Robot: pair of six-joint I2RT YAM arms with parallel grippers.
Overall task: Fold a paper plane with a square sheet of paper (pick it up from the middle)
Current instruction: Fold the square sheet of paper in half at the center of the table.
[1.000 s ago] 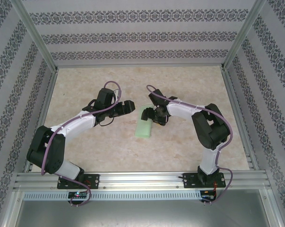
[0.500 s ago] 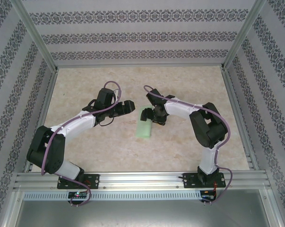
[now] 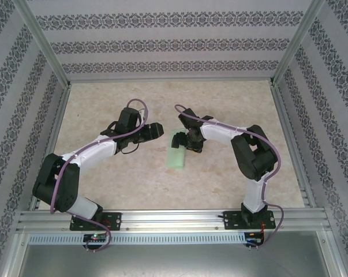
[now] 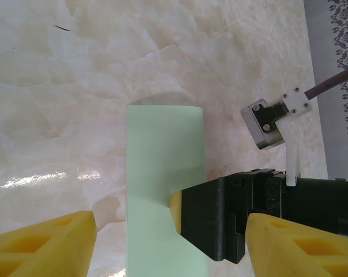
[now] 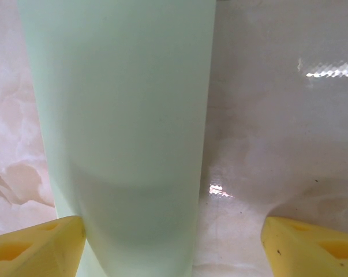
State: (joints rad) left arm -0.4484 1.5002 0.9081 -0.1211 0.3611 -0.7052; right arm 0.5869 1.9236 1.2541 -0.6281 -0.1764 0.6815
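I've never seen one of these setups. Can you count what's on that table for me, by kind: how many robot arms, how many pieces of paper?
Robot arms: 2 (left arm, right arm)
Folded pale green paper: 1
Total: 3

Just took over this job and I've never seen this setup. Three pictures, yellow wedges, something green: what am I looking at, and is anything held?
Two robot arms are bolted at the near edge of the table. The overhead picture looks down from behind them: left arm, right arm. The other two pictures come from cameras on the wrists; the yellow wedges are each arm's own fingers: left fingers, right fingers, both spread open. The green thing is the sheet of paper, lying as a narrow strip on the marbled table. The right fingers straddle it, one tip at its edge; the left fingers are close beside it. Nothing seems gripped.
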